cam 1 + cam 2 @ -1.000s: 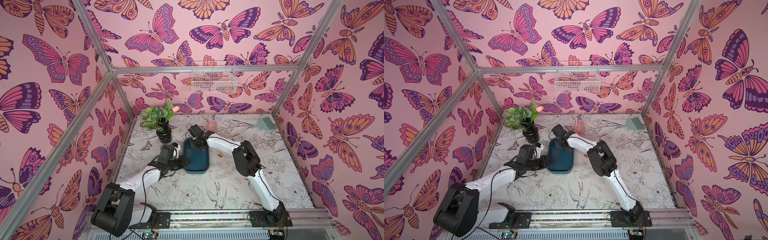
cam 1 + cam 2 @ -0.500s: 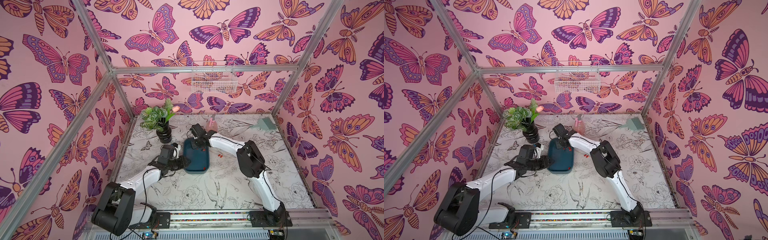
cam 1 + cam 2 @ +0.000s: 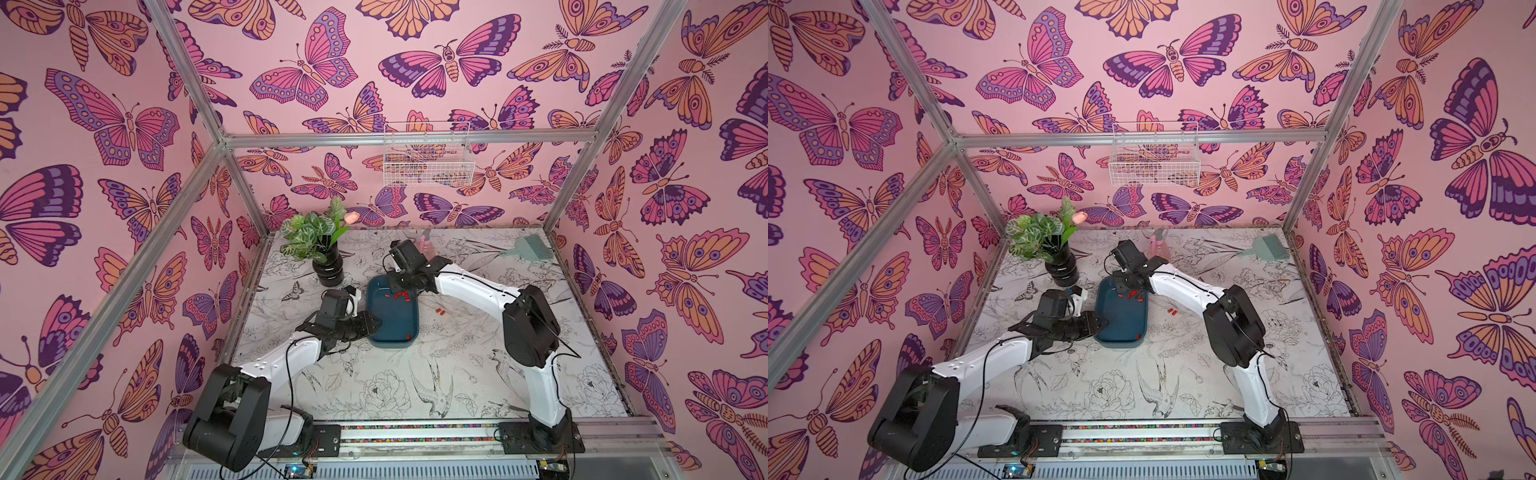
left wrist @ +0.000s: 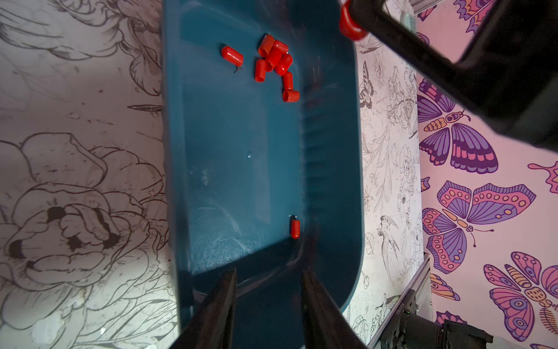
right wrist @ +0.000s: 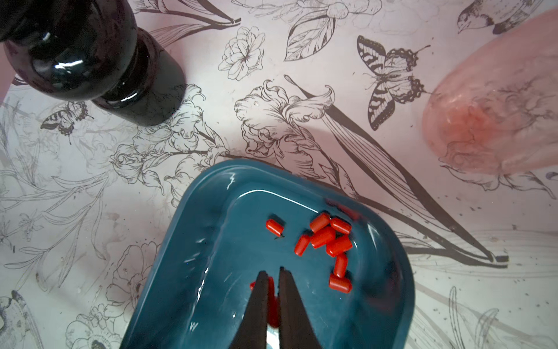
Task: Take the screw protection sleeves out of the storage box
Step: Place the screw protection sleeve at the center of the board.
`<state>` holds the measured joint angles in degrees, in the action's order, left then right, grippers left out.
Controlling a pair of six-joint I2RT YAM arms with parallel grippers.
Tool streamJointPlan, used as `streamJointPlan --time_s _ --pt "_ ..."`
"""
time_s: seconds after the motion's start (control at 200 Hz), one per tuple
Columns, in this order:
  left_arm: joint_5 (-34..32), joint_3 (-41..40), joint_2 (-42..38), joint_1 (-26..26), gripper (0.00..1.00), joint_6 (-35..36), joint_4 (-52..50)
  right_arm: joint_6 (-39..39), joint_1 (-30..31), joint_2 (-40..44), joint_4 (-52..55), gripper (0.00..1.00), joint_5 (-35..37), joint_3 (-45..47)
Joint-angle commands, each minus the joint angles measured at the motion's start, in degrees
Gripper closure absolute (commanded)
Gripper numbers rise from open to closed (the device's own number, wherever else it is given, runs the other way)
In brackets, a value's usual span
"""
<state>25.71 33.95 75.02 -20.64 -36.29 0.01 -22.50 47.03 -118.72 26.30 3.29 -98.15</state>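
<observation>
1. The tray (image 3: 392,328) lay on the table (image 3: 374,395) between the two arms, near the black vase (image 3: 328,272) of green leaves.
2. The right gripper (image 5: 272,272) hung over the tray's far end. Its jaws were almost together and pinched the held cap (image 5: 273,305) at the fingertips, above the tray floor.
3. Most of the red caps (image 4: 274,57) sat in a loose heap of seven on the tray floor at that far end, toward the right wall. Several of them touched one another.
4. Another cap (image 4: 232,55) lay on its side just apart from the heap, nearer the middle of the tray.
5. A lone cap (image 4: 295,228) lay at the tray's near end, close against the right wall and well apart from the heap.
6. Two loose caps (image 3: 440,311) lay outside, on the table just right of the tray and close together.
7. The left gripper (image 4: 268,273) was at the tray's near left edge with its jaws partly apart. Both fingers reached over the rim with nothing pinched between them. Whether they pressed on the tray could not be told.
8. A pink bottle (image 3: 1158,245) and a green brush (image 3: 530,247) stood at the back of the table, and a wire basket (image 3: 428,166) hung on the back wall.
</observation>
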Motion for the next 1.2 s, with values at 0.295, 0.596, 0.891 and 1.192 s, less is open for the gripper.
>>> streamJointPlan --time_s 0.295,0.596,0.891,1.192 --pt "-0.33 1.84 1.08 -0.69 0.59 0.17 0.19 0.27 0.21 18.39 2.52 0.98 2.52 13.46" --pt "-0.73 3.52 2.14 -1.72 0.59 -0.01 0.16 -0.4 -2.82 30.25 2.9 0.96 5.28 26.32" --pt "-0.94 4.93 3.17 -2.81 0.59 -0.27 0.1 -1.2 -7.91 37.12 1.26 0.96 4.97 38.31" --pt "-1.59 7.13 4.53 -4.31 0.59 -0.36 -0.59 -0.76 -10.62 33.87 -1.51 0.95 2.68 40.44"
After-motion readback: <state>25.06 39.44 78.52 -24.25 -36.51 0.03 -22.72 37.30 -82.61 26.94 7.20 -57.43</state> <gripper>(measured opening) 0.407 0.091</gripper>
